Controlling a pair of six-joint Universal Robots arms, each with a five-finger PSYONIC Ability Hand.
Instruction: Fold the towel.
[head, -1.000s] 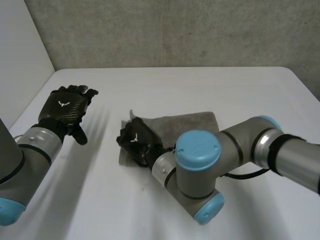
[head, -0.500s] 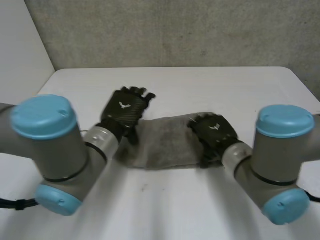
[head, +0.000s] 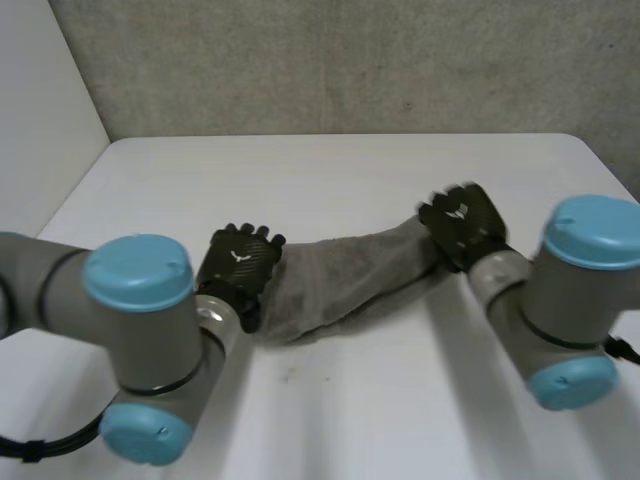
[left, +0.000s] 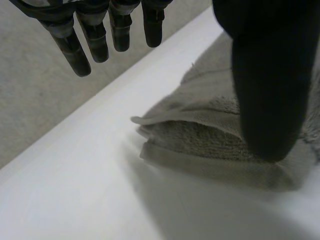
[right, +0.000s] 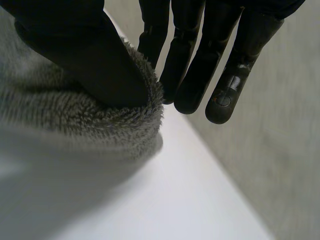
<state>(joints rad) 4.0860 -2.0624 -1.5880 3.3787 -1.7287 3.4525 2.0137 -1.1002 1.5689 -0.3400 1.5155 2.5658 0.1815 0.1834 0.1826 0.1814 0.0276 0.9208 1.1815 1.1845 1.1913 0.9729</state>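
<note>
Towel (head: 340, 285) looks like soft, limp, light terry, strung along the counter (head: 330, 170): right hand (head: 462, 222) pinches its right end between thumb and fingers (right: 225, 75), left hand (head: 238, 268) is released with its thumb over the layered left end, so I'd grab corners, not mid-span.

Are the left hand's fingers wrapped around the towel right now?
No, the left hand has its fingers straight and off the towel.

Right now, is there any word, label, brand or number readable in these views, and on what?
No readable words or numbers.
Small white emblem, no letters, on the back of the left hand; another on the right hand.
No label visible on the towel.
</note>
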